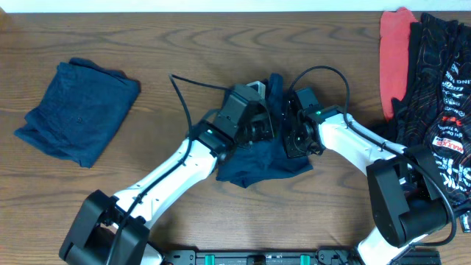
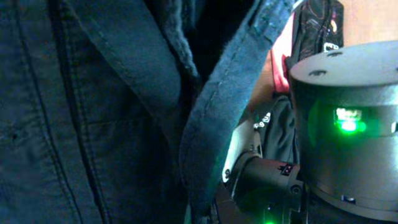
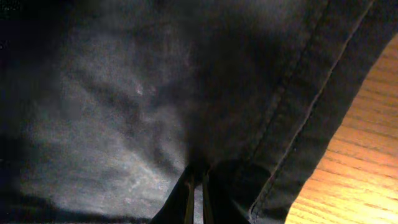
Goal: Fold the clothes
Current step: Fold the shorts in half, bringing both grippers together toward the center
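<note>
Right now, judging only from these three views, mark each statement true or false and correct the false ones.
1. A folded dark blue garment lies at the left of the table, untouched. True.
2. The left arm and right arm meet at the red garment. False: they meet at the middle dark blue garment; the red garment lies far right.
3. A black printed garment lies beside the red garment. True.
4. The table is white. False: it is brown wood grain.
5. The right end effector is spread wide and empty. False: its fingers pinch dark fabric.
</note>
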Tool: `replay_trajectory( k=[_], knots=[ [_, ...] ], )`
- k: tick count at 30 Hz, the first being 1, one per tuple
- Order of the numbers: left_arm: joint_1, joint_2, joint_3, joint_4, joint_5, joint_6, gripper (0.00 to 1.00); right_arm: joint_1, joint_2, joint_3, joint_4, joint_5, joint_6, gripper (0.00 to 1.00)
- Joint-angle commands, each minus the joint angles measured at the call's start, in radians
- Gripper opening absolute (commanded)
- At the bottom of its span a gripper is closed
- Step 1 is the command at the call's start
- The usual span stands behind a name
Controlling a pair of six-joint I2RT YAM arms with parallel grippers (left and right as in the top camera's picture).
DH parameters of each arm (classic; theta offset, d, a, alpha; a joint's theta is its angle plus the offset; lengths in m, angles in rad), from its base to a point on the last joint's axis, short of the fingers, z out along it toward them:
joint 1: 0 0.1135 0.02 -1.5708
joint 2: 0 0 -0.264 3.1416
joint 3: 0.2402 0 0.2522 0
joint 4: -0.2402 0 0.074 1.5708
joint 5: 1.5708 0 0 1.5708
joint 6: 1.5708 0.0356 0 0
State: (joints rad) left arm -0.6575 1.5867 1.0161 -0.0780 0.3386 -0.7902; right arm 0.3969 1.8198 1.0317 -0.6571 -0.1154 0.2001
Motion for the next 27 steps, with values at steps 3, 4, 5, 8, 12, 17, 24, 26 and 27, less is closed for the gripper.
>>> replay_trajectory(
  k=[3,4,5,8,12,17,24,26,27],
  knots=[
    [-0.036,-0.006,0.022,0.01,-0.067,-0.053,0.17,0.01,0.034,-0.045,-0.016,0.006,0.015,0.06],
    [-0.039,-0.006,0.022,0.008,-0.067,-0.053,0.27,0.01,0.034,-0.045,-0.017,0.006,0.025,0.04],
    [-0.04,-0.006,0.022,0.006,-0.066,-0.053,0.34,0.01,0.034,-0.044,-0.021,0.007,0.041,0.03],
    [-0.039,-0.006,0.022,0.0,-0.059,-0.048,0.41,-0.004,0.02,-0.028,-0.051,0.031,0.09,0.08],
    [-0.024,-0.013,0.022,-0.035,-0.06,0.008,0.41,-0.058,-0.043,0.047,-0.146,0.159,0.138,0.11],
    [0.055,-0.028,0.022,-0.138,-0.064,0.08,0.41,-0.15,-0.171,0.168,-0.262,0.277,0.137,0.18],
    [0.224,-0.024,0.022,-0.183,-0.09,0.124,0.44,-0.202,-0.338,0.244,-0.239,0.069,0.031,0.24],
    [0.253,-0.017,0.022,-0.183,-0.117,0.124,0.45,-0.192,-0.348,0.244,-0.229,-0.041,-0.023,0.23],
    [0.263,-0.014,0.022,-0.183,-0.134,0.125,0.45,-0.184,-0.346,0.242,-0.233,-0.086,-0.043,0.23]
  ],
)
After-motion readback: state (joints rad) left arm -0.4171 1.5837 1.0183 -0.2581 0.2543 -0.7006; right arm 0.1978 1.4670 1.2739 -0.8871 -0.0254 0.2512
